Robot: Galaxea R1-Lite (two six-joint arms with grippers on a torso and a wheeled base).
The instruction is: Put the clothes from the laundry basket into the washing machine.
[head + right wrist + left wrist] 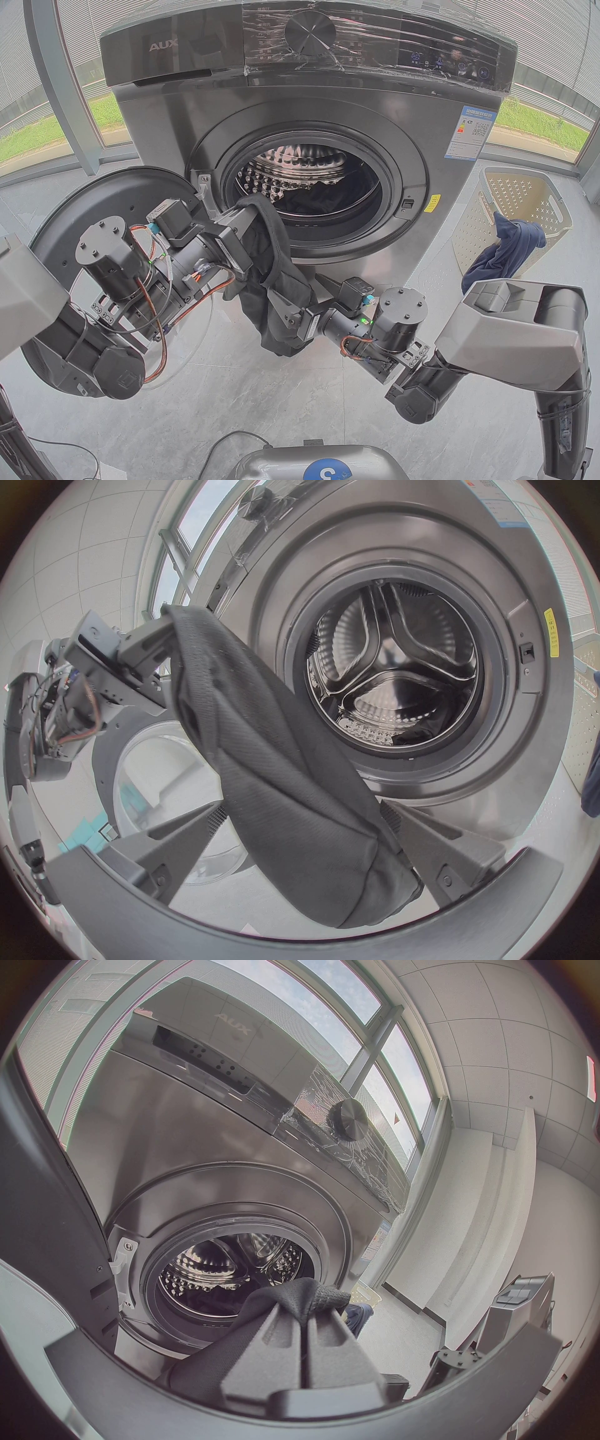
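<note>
Left gripper [304, 1316] clamped on black garment [281, 774]. The cloth hangs between the wide-spread fingers of right gripper [300, 811]. Open washing machine [350, 119] lies just beyond both.

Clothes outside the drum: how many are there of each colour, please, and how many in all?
Black: 1, the black garment, held in the left pincer.
Blue: 1, the blue garment, draped over the rim of the laundry basket.
Total: 2

left arm [119, 275]: black cylinder joints, orange cables | right arm [512, 331]: grey angular shell | left tool [304, 1316]: dark grey
</note>
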